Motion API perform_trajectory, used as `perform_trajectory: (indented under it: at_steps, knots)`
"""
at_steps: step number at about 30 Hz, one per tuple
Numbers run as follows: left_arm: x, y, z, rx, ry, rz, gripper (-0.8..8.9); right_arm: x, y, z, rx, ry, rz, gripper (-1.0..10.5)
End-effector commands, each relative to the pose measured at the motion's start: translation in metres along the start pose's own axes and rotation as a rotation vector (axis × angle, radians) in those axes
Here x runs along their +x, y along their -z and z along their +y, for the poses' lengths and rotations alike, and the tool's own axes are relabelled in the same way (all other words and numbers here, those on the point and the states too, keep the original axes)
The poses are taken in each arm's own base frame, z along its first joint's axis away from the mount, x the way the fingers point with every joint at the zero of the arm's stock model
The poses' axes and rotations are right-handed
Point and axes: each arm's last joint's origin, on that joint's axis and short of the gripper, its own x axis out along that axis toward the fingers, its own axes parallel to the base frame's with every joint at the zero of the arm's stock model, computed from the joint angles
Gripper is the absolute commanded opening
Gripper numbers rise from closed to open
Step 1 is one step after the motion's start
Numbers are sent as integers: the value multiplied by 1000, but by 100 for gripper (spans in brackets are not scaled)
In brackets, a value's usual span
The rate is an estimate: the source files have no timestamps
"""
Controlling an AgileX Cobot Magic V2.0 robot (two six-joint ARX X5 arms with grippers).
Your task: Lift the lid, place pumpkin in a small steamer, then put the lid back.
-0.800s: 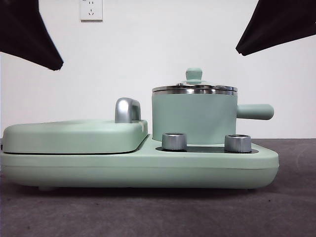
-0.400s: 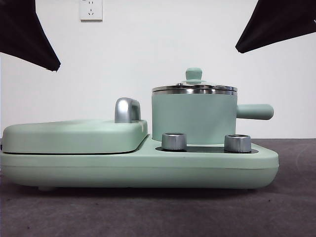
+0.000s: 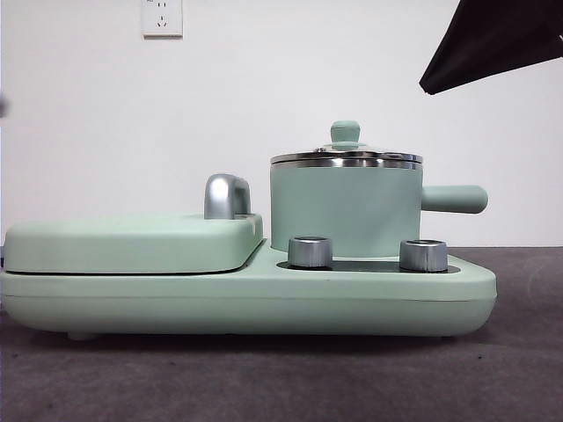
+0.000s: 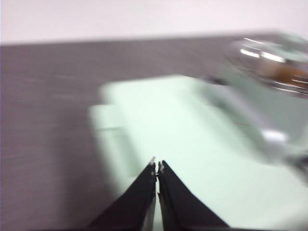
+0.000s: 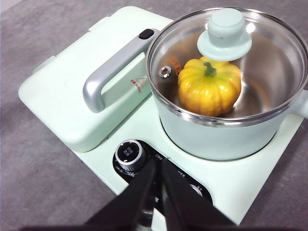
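We've got the pumpkin [image 5: 209, 86] sitting inside the small steamer [image 3: 345, 209], the lid [image 5: 226, 57] on top. Beside it lie the flat griddle cover [image 3: 132, 242] and its silver handle [image 5: 113, 67]; two knobs [image 3: 310, 251] stand in front. Dial markings are too small to read. Left gripper [image 4: 157, 167] and right gripper [image 5: 158, 166] both have jaws together, holding nothing.

lid [image 5: 269, 62]: clear glass gleaming, steel rim shining
pumpkin [image 5: 209, 86]: glistening glossy (ribbed skin)
small steamer [image 3: 345, 209]: showing smooth satin mint
table [image 3: 264, 378]: looking matt grey, faintly grained
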Motion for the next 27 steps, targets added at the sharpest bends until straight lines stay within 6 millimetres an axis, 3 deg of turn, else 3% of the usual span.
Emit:
perform_trajectory:
  at_steps: [1, 6, 13, 27]
  knots:
    - [-13, 18, 6, -8, -114, -102, 7, 0, -2, 1, -5, -6, -14, 20]
    - [-19, 43, 13, -25, -276, -148, 7, 0, -2, 1, -5, -6, -14, 21]
    - [-13, 71, 19, -41, -310, -145, 7, 0, -2, 1, -5, -6, -14, 20]
    - [-11, 76, 19, -87, -306, -132, 7, 0, -3, 1, -5, -6, -14, 20]
